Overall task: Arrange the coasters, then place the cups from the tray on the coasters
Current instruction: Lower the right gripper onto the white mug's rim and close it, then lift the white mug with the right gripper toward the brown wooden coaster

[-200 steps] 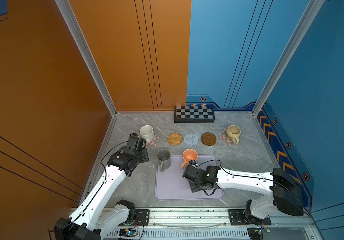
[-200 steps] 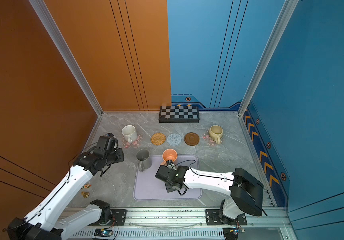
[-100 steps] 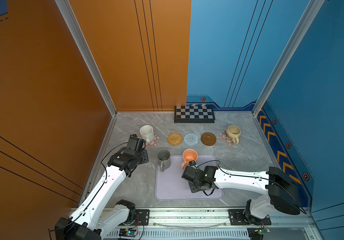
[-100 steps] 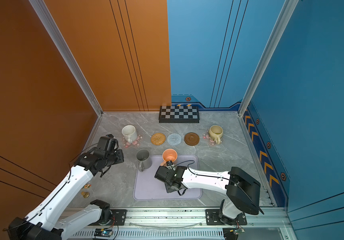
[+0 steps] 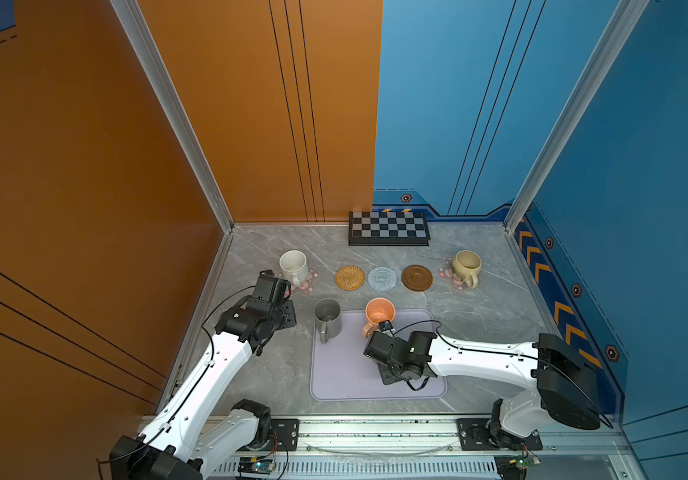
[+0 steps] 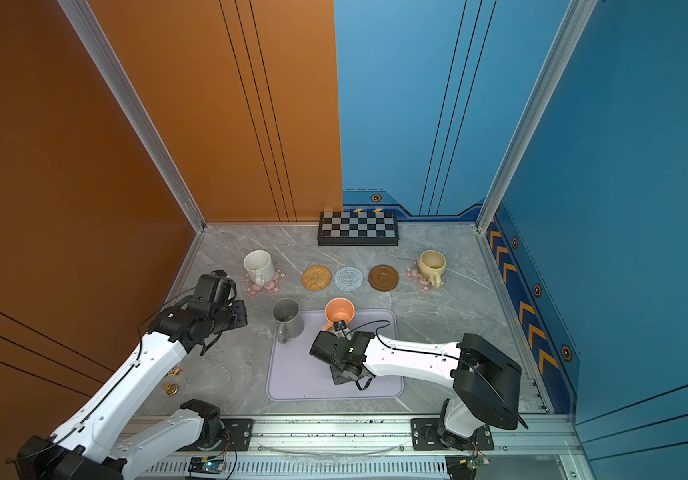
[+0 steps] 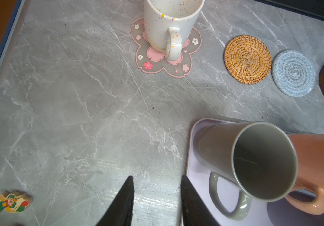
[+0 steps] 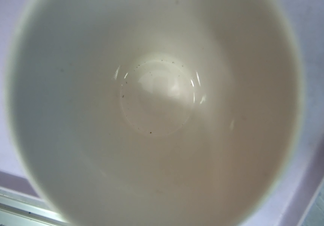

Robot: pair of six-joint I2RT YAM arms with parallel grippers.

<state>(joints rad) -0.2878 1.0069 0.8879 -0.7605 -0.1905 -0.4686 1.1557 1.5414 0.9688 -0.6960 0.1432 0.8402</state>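
**Coasters (image 5: pixel 382 278) sorted, two of five cups (image 5: pixel 293 266) placed**

All five mats sit in a row on the grey marble worktop (image 5: pixel 280 374): clear flower-shaped coaster with pink blossoms (image 5: pixel 311 277), woven golden rattan disc (image 5: pixel 349 277), grey-blue spiral disc (image 5: pixel 382 278), dark brown wooden disc (image 5: pixel 416 277), second flower coaster (image 5: pixel 446 272). Speckled white mug (image 5: pixel 293 266) is on the left flower, squat beige-yellow mug (image 5: pixel 466 266) on the right one. Middle three are bare. Tall grey mug (image 5: pixel 327 318) and orange mug (image 5: pixel 379 313) wait on the pale lavender rectangular tray (image 5: pixel 342 374). Lavender mug with cream inside (image 8: pixel 157 117) is there too, right under the right jaws. Those are closed together, but I can't tell if they pinch its rim. Left jaws hang apart, empty.
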